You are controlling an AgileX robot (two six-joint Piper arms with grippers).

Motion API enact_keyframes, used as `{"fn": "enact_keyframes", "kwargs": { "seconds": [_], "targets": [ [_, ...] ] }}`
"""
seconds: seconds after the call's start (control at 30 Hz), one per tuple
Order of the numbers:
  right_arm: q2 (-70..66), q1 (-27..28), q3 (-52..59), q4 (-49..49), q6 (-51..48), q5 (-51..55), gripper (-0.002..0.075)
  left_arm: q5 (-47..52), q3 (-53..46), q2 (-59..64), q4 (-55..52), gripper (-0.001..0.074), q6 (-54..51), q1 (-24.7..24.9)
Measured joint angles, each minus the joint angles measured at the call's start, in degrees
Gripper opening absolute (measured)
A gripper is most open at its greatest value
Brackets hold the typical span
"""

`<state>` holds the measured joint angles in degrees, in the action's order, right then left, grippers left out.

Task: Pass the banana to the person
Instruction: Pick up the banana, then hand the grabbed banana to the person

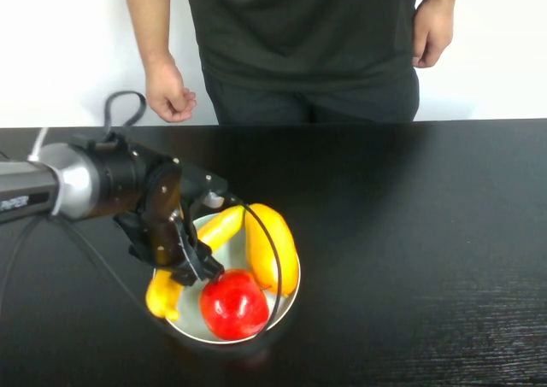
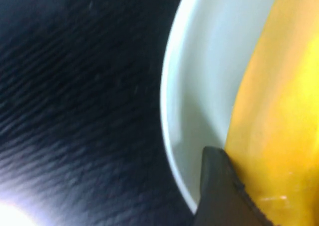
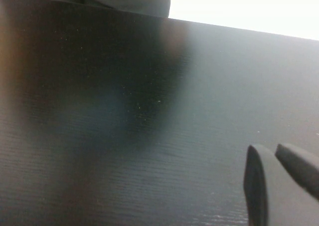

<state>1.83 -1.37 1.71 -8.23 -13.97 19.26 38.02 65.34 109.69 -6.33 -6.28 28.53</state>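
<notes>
Banana [image 1: 184, 263] lies in the bowl [image 1: 286, 306] at the table's [image 1: 427, 233] near left, its long axis running from the lower-left rim up toward bowl centre, beside the mango [image 1: 272, 246] and apple [image 1: 232, 304]. My left gripper [image 1: 192, 267] sits right on its midsection; jaws look closed on it, one finger [image 2: 219, 191] pressed against yellow skin in the left wrist view. Right gripper [image 3: 279, 181] hangs over bare table, out of the high view, jaws narrow, holding nothing. Person [image 1: 299, 45] waits at the far edge, their hand [image 1: 169, 92] nearest my left arm.

place: lab | evidence: bare white wall [image 1: 68, 54], black table [image 1: 427, 233], robot arm
</notes>
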Motion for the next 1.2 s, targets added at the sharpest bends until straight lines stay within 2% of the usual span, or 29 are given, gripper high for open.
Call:
{"fn": "enact_keyframes", "kwargs": {
  "seconds": [0.2, 0.3, 0.47, 0.63, 0.77, 0.93, 1.2],
  "targets": [
    [0.00, 0.00, 0.00, 0.00, 0.00, 0.00, -0.0009, 6.48, 0.00, -9.52, -2.61, 0.0318, -0.18, 0.10],
    [0.00, 0.00, 0.00, 0.00, 0.00, 0.00, -0.0009, 14.92, 1.94, -15.50, -3.82, 0.0318, -1.87, 0.54],
    [0.00, 0.00, 0.00, 0.00, 0.00, 0.00, -0.0009, 29.63, 11.08, -21.53, -4.47, 0.0318, -5.34, 3.15],
    [0.00, 0.00, 0.00, -0.21, 0.00, 0.00, -0.0009, 32.58, 22.85, -23.82, -4.93, 0.0318, -7.89, 7.20],
    [0.00, 0.00, 0.00, -0.21, 0.00, 0.00, -0.0009, 33.38, 33.35, -22.58, -4.97, 0.0318, -11.83, 9.25],
    [0.00, 0.00, 0.00, -0.24, 0.00, 0.00, -0.0009, 33.62, 44.75, -15.06, -5.59, 0.0318, -15.93, 9.39],
    [0.00, 0.00, 0.00, -0.34, 0.00, 0.00, -0.0009, 33.62, 48.53, -1.93, -4.42, 0.0318, -20.96, 9.39]
  ]
}}
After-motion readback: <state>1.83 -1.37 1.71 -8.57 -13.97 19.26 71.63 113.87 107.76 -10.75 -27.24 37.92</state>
